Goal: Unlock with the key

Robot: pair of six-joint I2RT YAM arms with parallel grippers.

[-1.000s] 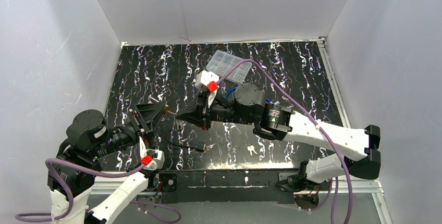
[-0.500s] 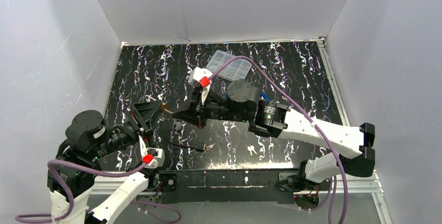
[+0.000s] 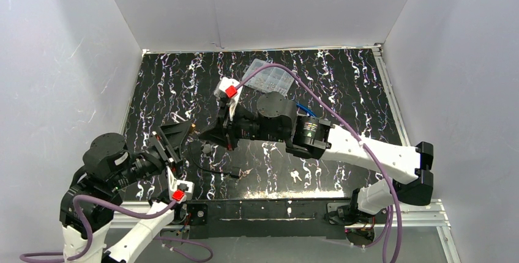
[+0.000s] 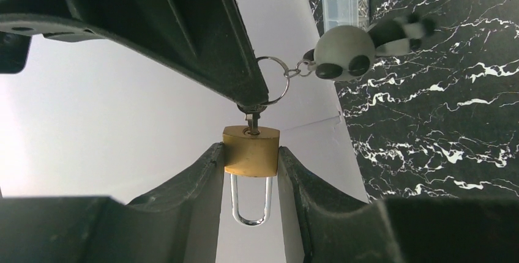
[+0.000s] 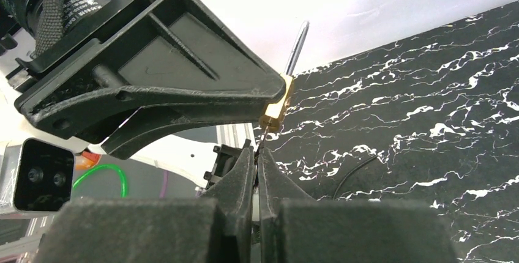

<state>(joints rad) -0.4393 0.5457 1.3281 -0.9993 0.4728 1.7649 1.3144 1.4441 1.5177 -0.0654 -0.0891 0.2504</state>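
I hold the padlock (image 4: 251,151) in my left jaws, which stand partly open with one finger pressed against each narrow side edge of the brass body, so the lock sits wedged between them. Its steel shackle (image 4: 251,199) points back toward my left wrist, both legs meeting the body. The keyhole face is turned away from that wrist, toward my other arm. My right jaws are squeezed almost completely together on the head of the key (image 4: 252,119), and the blade of that key reaches into the keyhole; how deep it sits I cannot tell. From the right wrist the lock (image 5: 276,107) shows just above my closed fingertips, at the tip of the left fingers. A split ring (image 4: 272,79) hangs off the key head, and a black-and-white panda charm (image 4: 343,52) dangles from it by a short link. In the view from above, lock and key meet in the air over the near left part of the black marbled bench (image 3: 343,92), between my two arms. A clear box (image 3: 269,74) lies toward the back of the bench, and a few loose keys (image 3: 295,176) lie near the front edge, well apart from the lock.
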